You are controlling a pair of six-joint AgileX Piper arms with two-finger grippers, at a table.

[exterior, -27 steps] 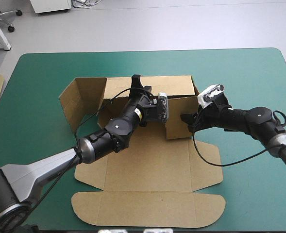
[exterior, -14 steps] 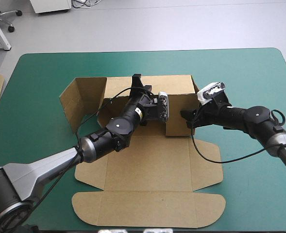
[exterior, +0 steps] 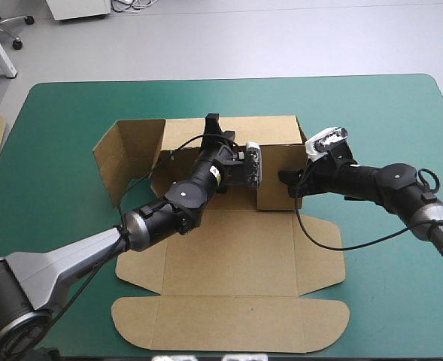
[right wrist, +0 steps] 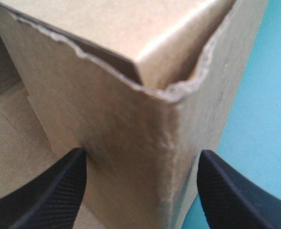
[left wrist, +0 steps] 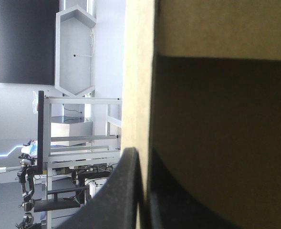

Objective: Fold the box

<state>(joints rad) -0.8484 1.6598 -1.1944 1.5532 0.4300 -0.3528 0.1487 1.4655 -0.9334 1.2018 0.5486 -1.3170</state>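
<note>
You are looking at the box lying in the middle of the bench, half built. Its far wall and both side walls are standing, while the front panel and the rounded lid are lying flat on the near side of the box.

Your left gripper is clamping the top edge of the box's far wall, with the board pinched between its fingers. It is sitting where it was just before.

What is changing is your right gripper. Since the earlier pictures it is creeping a little closer to the box. It is now straddling a crushed corner of the box's right wall, its fingers spread wide, one on each side of that corner and apparently not pressing it yet.

The walls themselves are barely shifting. I judge that you are lining up to steady or tuck the right wall, so the fold is advancing only slightly.
</note>
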